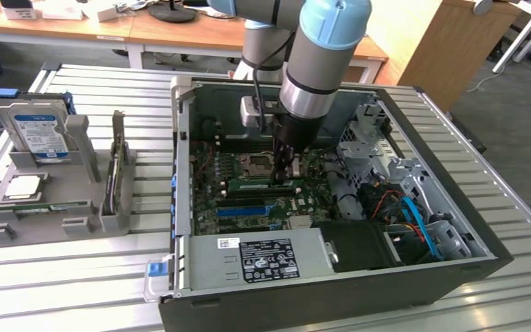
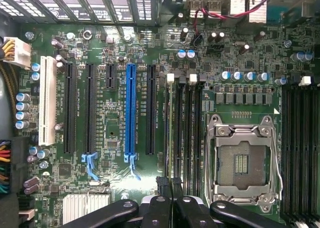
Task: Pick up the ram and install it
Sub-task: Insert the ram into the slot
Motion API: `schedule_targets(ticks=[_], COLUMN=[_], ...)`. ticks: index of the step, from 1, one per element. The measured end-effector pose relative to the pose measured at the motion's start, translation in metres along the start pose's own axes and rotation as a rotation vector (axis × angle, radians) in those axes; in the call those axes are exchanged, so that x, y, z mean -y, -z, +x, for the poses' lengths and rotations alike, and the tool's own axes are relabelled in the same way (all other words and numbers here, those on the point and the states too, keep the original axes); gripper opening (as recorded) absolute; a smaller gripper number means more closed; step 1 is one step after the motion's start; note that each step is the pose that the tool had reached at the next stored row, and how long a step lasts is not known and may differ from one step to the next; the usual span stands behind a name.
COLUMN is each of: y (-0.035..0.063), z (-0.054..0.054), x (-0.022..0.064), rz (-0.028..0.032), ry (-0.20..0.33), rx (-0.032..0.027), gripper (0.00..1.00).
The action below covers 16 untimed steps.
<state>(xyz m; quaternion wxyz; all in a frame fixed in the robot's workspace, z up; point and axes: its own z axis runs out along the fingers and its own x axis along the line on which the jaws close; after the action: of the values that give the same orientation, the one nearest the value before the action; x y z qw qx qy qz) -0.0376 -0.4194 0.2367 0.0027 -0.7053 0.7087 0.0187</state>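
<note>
The ram [image 1: 249, 185] is a narrow green stick standing on edge in a memory slot of the motherboard [image 1: 238, 207], inside the open computer case [image 1: 339, 304]. In the wrist view the ram [image 2: 168, 128] shows edge-on as a thin line between the black slots, beside the empty processor socket [image 2: 242, 160]. My gripper [image 1: 284, 178] reaches straight down into the case at the ram's end nearest the exterior view's right. Its black fingers are shut, and the gripper [image 2: 169, 182] sits right over the ram's top edge. I cannot tell whether the tips touch it.
A grey fixture [image 1: 25, 232] at the exterior view's left holds a hard drive [image 1: 39, 131], a silver processor [image 1: 23, 187] and another green stick [image 1: 53, 207]. Inside the case are the power supply [image 1: 265, 259], a drive cage [image 1: 376, 138] and blue cables [image 1: 413, 214].
</note>
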Motion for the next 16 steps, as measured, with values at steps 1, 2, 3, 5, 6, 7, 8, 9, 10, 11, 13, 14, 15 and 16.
schedule_targets(ticks=[1,2,3,5,6,7,8,9,10,11,13,14,15,16], y=[-0.0003,-0.0006,-0.0009,-0.0014,-0.0017,-0.0018,-0.0019,-0.0019,-0.0020,-0.0020,-0.0022,-0.0027,-0.0029,-0.0032], z=[0.0000,0.0000,0.0000,0.0000,0.0000,0.0000,0.0000,0.0000,0.0000,0.0000,0.0000,0.0000,0.0000,0.0001], x=[0.0000,0.0000,0.0000,0.0000,0.0000,0.0001,0.0001,0.0001,0.0001,0.0001,0.0001,0.0001,0.0001,0.0001], rz=[0.0000,0.0000,0.0001,-0.0001,0.0000,0.0001,0.0001,0.0001,0.0002,0.0002,0.0002,0.0004,0.0002,0.0002], ry=[0.000,0.000,0.000,0.000,-0.001,-0.003,-0.004,-0.004,-0.005,-0.005,-0.005,-0.005,-0.005,-0.005], rx=[0.0000,0.0000,0.0001,0.0000,0.0001,0.0001,0.0001,0.0001,0.0002,0.0002,0.0002,0.0006,0.0004,0.0002], gripper=[0.12,0.12,0.12,0.12,0.12,0.12,0.12,0.12,0.12,0.12,0.12,0.12,0.12,0.12])
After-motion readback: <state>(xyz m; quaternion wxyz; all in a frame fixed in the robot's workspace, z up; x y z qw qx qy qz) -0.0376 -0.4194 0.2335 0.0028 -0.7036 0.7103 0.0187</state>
